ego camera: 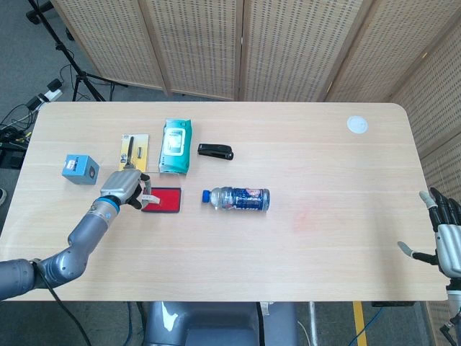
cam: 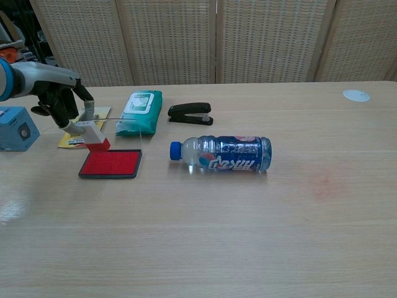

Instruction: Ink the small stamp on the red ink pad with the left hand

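My left hand (ego camera: 124, 189) pinches the small stamp (cam: 90, 134), fingers curled round its white body, and holds it over the left end of the red ink pad (cam: 110, 164). The chest view shows the stamp best: it tilts, its red end pointing down and toward the pad, right at the pad's upper left corner. Whether it touches the pad I cannot tell. From the head view the stamp is only a pale sliver beside my fingers, lying across the pad's left edge.

My right hand (ego camera: 446, 238) shows only in the head view, far from the pad at the right edge of the table (ego camera: 324, 166). Its fingers are spread apart and it holds nothing. The chest view does not reach it.

Around the pad: the water bottle (cam: 220, 153) lies on its side just to the right, blue cap toward the pad. Behind the pad sits the green pack of wipes (cam: 139, 112), and to the right of that pack the black stapler (cam: 190, 113). The yellow razor card (ego camera: 134, 157) lies behind the pad's left end; in the chest view my hand covers much of it. The blue box (ego camera: 79, 169) stands well to the left of the pad. A white disc (ego camera: 356, 125) lies far off to the right, near the table's back corner.
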Controlling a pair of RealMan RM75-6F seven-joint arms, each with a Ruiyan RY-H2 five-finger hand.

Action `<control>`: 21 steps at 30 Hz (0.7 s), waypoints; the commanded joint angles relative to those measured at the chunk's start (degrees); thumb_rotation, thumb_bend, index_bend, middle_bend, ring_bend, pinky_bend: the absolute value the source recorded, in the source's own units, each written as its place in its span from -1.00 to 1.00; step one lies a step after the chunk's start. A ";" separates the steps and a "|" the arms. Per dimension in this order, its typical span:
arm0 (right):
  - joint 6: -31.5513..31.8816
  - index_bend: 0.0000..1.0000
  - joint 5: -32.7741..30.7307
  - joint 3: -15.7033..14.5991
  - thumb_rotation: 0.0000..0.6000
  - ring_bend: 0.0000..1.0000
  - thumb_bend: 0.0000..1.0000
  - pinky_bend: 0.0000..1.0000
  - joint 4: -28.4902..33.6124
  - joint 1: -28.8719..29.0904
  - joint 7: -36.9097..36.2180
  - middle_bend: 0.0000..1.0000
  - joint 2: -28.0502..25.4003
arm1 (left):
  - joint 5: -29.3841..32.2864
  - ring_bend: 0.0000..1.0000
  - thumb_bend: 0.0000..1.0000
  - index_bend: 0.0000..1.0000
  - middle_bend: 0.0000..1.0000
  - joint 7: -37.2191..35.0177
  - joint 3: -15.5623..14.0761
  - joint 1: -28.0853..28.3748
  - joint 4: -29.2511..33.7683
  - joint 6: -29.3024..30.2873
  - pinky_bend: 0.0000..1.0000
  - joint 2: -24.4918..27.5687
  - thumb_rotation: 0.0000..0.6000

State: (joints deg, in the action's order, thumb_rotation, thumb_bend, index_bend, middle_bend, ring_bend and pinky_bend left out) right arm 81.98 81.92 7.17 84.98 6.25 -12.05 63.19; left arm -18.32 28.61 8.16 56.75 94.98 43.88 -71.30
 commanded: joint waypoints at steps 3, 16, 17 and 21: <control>-0.62 -1.00 -0.57 0.19 1.00 -1.00 -1.00 -1.00 -0.38 0.21 -0.69 -1.00 0.02 | 5.55 0.98 -0.04 0.23 0.94 2.44 -1.98 3.31 -4.53 0.97 0.80 -4.34 1.00; -1.71 -1.00 -1.66 0.45 1.00 -1.00 -1.00 -1.00 -0.96 0.51 -0.96 -1.00 0.17 | 7.54 0.98 -0.03 0.23 0.94 2.72 -3.53 4.81 -12.10 -0.82 0.80 -9.24 1.00; -1.79 -1.00 -1.75 0.49 1.00 -1.00 -1.00 -1.00 -1.01 0.55 -0.93 -1.00 0.19 | 7.71 0.98 -0.04 0.23 0.94 2.77 -3.61 4.95 -12.60 -1.03 0.80 -9.55 1.00; -2.15 -1.00 -2.04 0.55 1.00 -1.00 -1.00 -1.00 -1.17 0.66 -0.92 -1.00 0.27 | 8.37 0.98 -0.04 0.23 0.94 2.96 -3.95 5.31 -13.94 -1.34 0.80 -10.52 1.00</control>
State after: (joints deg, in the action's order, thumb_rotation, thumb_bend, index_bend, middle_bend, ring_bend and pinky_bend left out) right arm 79.82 79.88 7.71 83.81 6.90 -12.96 63.46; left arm -10.14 31.50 4.33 61.94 81.26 42.64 -81.61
